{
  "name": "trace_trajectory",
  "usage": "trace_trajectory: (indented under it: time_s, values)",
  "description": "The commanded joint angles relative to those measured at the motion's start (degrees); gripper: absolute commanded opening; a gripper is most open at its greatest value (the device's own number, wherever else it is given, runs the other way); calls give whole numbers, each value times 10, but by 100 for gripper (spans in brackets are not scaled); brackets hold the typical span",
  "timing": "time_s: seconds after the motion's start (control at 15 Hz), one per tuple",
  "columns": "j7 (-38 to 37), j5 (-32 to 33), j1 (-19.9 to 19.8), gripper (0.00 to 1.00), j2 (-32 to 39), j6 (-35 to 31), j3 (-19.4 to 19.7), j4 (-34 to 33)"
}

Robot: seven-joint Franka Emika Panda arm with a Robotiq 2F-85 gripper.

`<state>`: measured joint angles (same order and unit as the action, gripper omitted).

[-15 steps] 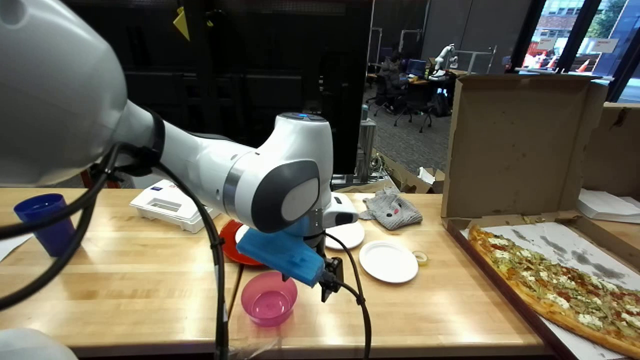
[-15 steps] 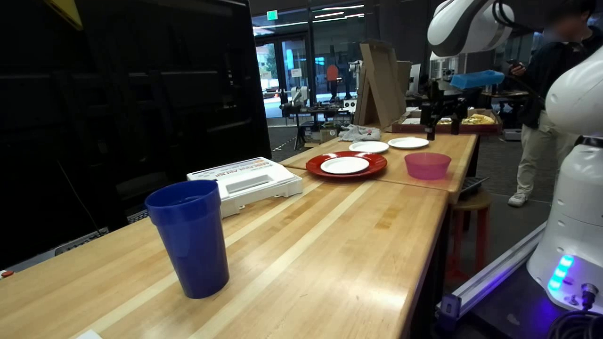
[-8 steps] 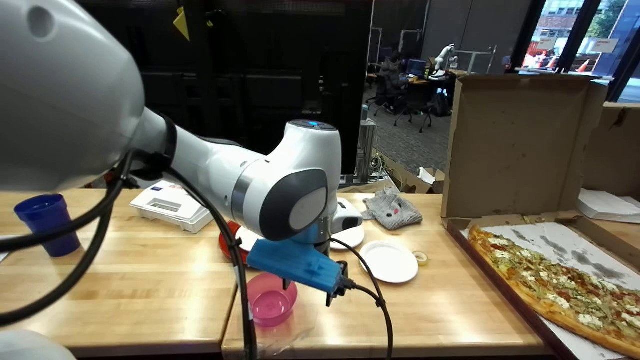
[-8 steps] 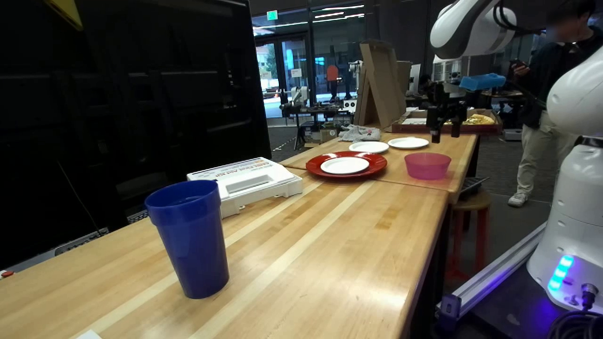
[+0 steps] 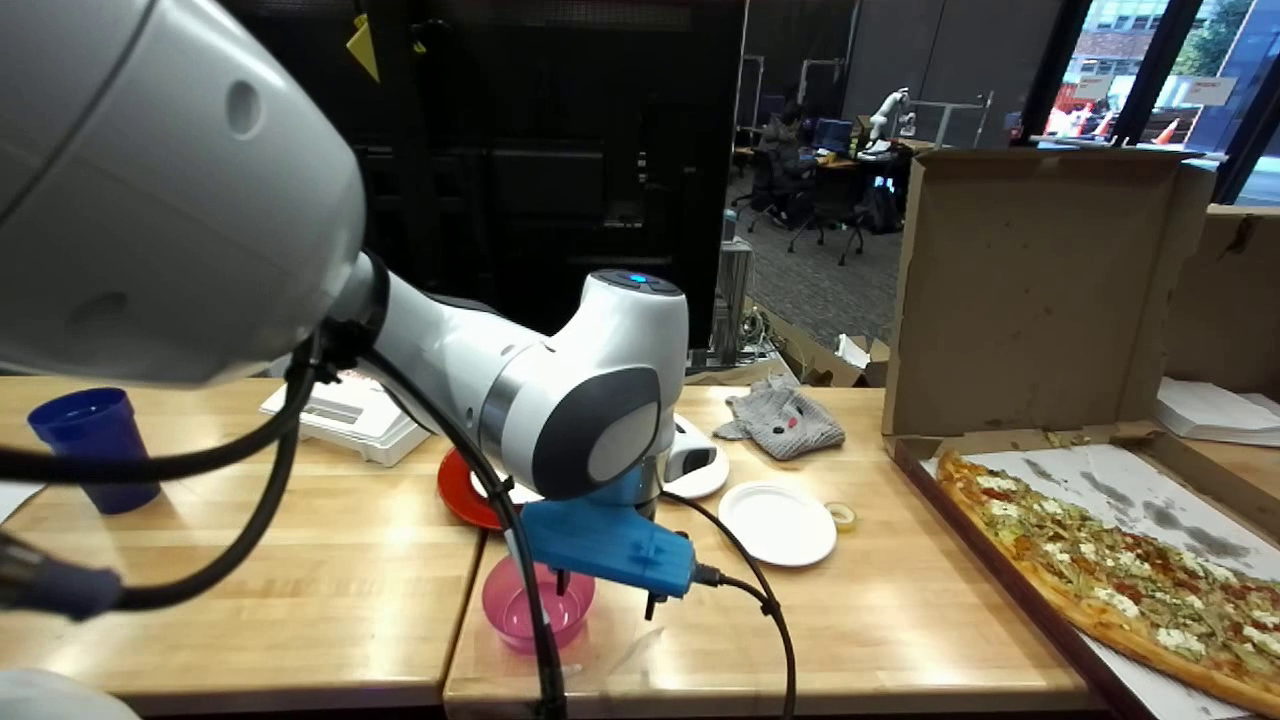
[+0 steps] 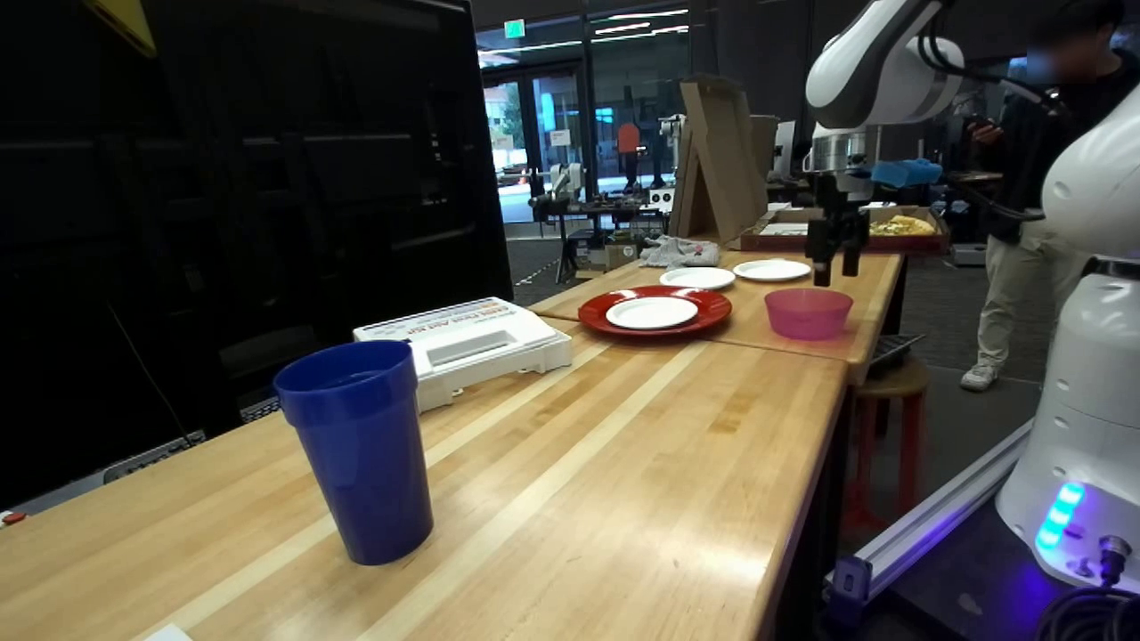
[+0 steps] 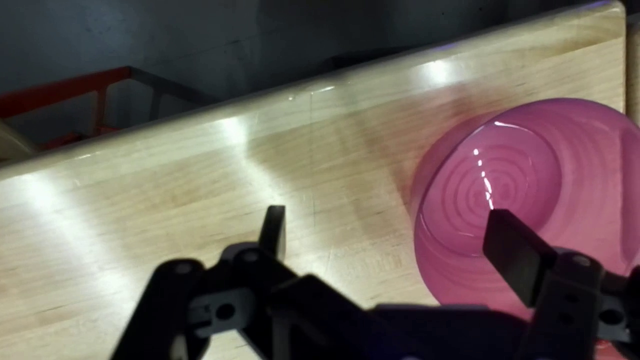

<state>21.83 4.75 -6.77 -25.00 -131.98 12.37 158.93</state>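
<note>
Operator: Condition of the tool?

Inspector: Your tool (image 7: 387, 215) stands with its fingers (image 7: 517, 254) spread wide, gripping nothing. In the wrist view one finger lines up with the inside of the pink bowl (image 7: 540, 180), the other with the table (image 7: 175, 200) beside it. No contact is evident.

Operator: Location of the bowl?

Inspector: Upright on the table, near the edge and close to the seam (image 7: 625, 70). In an exterior view your fingertips (image 6: 822, 272) end just above its rim; you cannot read their depth from that angle.

Operator: Findings on risk?

Inspector: Four, as a judgement. If you lower slightly off line, a finger may land on the rim and tip the bowl; the wall appears nearer one finger than the other. If you grip one wall only, the smooth-looking bowl may swing or slip, its far side being unsupported. A sideways knock from you could slide it toward the table edge. Lastly, the black cable (image 5: 543, 640) crosses your sight line to the bowl; should it hang close, it might snag, but whether it touches anything there, you cannot tell.
</note>
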Motion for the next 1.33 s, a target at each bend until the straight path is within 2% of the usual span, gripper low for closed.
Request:
trace_trajectory:
  time_s: [0.0,0.53,0.93,1.0,1.07,1.2,1.27]
  values:
    - [41,-20,18,100,12,-15,12,0]
    - [90,-67,39,100,39,-30,20,0]
    - [109,-84,41,100,61,-41,18,0]
    - [109,-84,40,92,62,-42,18,0]
    - [110,-84,39,73,63,-44,18,0]
    - [111,-82,38,61,64,-48,18,0]
    - [111,-82,38,52,63,-50,17,0]
